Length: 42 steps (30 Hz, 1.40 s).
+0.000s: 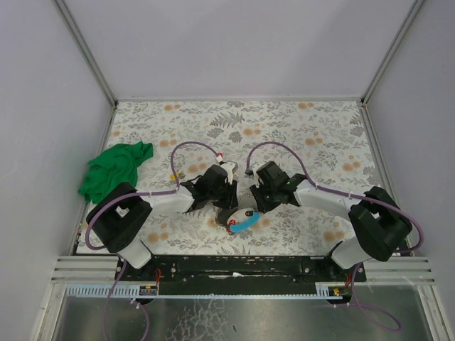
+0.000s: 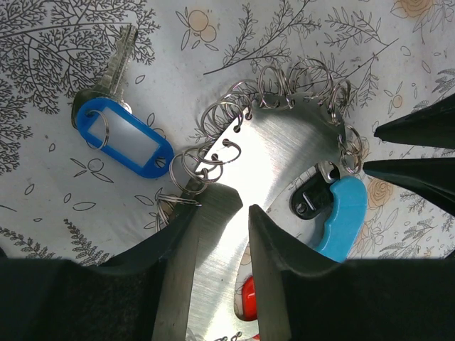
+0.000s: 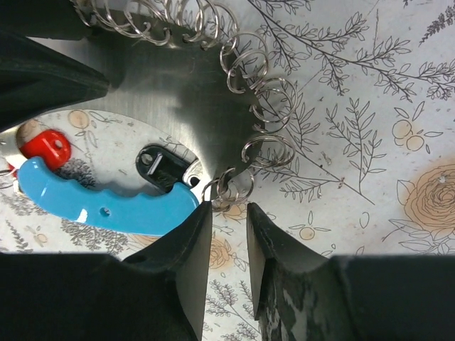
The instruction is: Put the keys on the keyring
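The keyring (image 2: 281, 153) is a curved steel plate edged with several small split rings, with a light-blue grip (image 3: 106, 202) and a black key head (image 3: 160, 167) at one end. It lies at the table's near middle (image 1: 231, 213). My left gripper (image 2: 245, 206) is part open at the plate, which runs between its fingers. My right gripper (image 3: 229, 206) stands slightly open, and the end split ring (image 3: 229, 188) sits just off its tips. One of the keys, with a blue tag (image 2: 124, 138), lies loose left of the plate. A red tag (image 3: 46, 148) shows beside the blue grip.
A crumpled green cloth (image 1: 114, 170) lies at the table's left edge. The floral tablecloth (image 1: 298, 128) is walled in by white panels at the back and sides. Both arms meet over the near middle, cables looping behind them.
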Available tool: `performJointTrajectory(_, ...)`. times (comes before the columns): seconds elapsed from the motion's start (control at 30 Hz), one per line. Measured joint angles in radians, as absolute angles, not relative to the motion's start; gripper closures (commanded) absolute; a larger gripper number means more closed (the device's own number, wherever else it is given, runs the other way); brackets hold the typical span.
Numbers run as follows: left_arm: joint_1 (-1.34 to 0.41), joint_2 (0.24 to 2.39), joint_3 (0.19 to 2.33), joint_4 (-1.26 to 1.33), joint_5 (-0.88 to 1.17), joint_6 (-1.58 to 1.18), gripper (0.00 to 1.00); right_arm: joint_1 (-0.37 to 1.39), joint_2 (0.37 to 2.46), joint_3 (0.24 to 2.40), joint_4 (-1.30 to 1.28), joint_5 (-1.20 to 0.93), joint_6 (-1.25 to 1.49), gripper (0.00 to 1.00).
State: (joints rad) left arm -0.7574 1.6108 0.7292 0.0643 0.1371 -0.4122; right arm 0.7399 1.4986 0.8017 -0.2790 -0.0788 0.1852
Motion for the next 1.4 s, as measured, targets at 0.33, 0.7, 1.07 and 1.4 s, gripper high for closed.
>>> performJointTrajectory(0.33,-0.757,1.611,0.73,0.064,0.128,-0.406,0.67,0.74,1.557,0.811,-0.26,-0.07,0.162,0.7)
performJointTrajectory(0.7,-0.757,1.611,0.732,0.061,0.127,-0.398,0.67,0.741,1.559,0.818,-0.234,-0.041,0.142,0.76)
performJointTrajectory(1.07,-0.757,1.611,0.734,0.057,0.127,-0.391,0.67,0.742,1.559,0.822,-0.223,0.002,0.122,0.74)
performJointTrajectory(1.4,-0.757,1.611,0.737,0.049,0.127,-0.386,0.67,0.742,1.579,0.851,-0.219,-0.017,0.01,0.67)
